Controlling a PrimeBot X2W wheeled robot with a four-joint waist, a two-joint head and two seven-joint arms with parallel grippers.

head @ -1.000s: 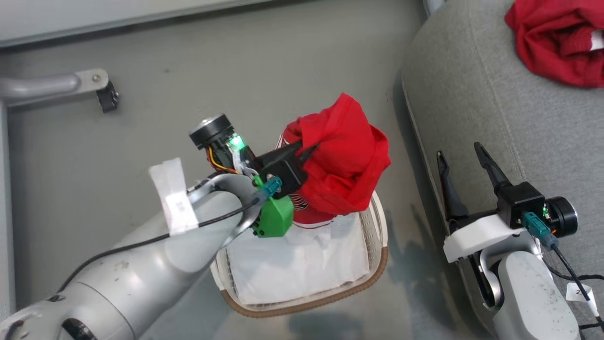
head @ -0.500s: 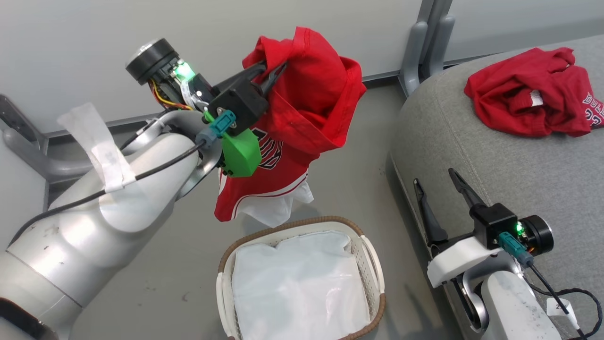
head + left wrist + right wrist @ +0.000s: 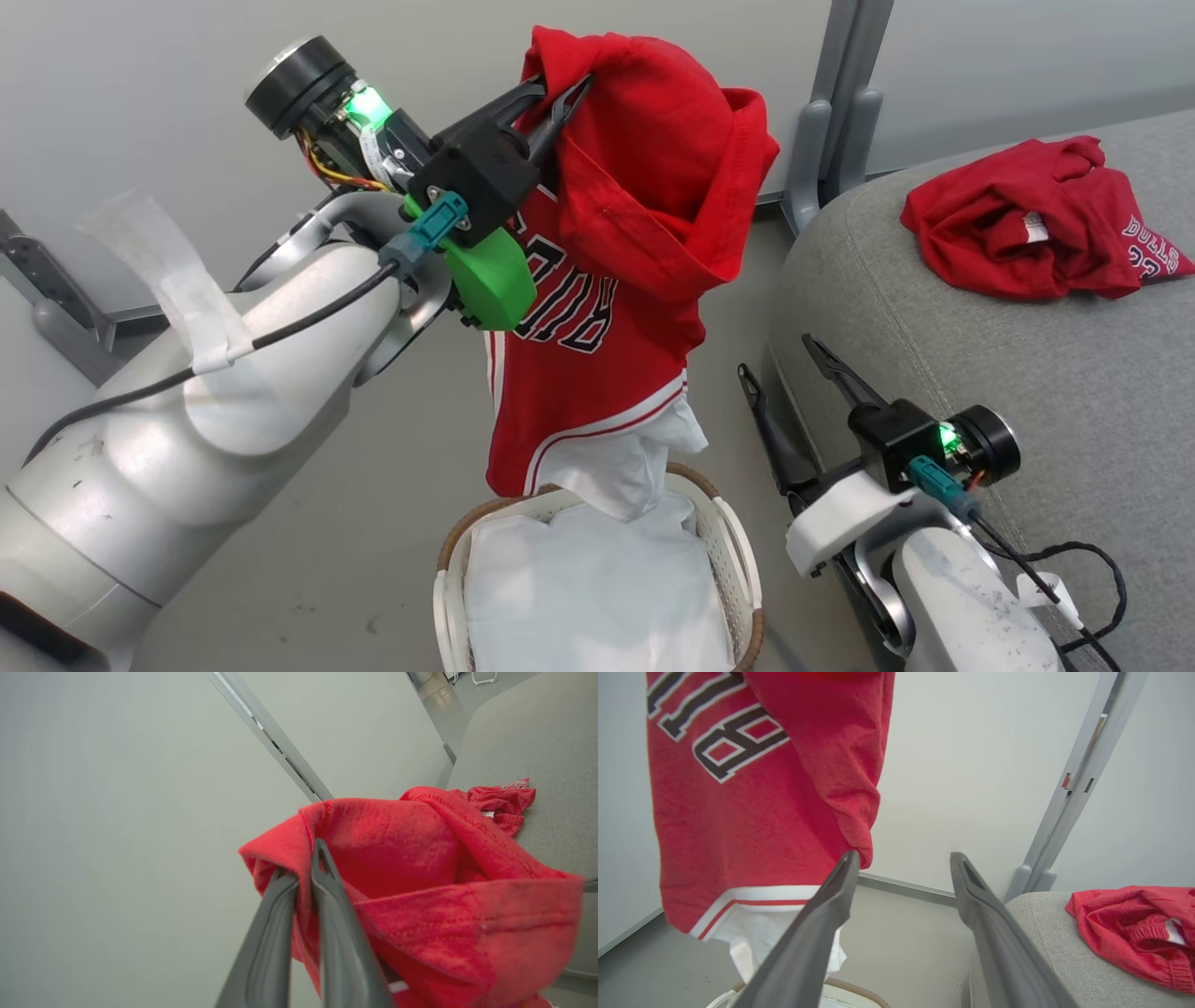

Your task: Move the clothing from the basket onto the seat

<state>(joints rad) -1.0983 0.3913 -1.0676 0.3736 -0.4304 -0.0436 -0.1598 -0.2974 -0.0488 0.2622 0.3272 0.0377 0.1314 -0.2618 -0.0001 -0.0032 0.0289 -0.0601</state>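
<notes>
1. The left jaws are pinched shut on the top fold of the red-and-white sports jersey with black-and-white lettering, which hangs above the small white perforated plastic basket.
2. White cloth under its hem hangs free of the basket's lining.
3. Then swing over the large grey upholstered seat and release beside the crumpled lettered red garment.
4. The right jaws stand wide and empty.
</notes>
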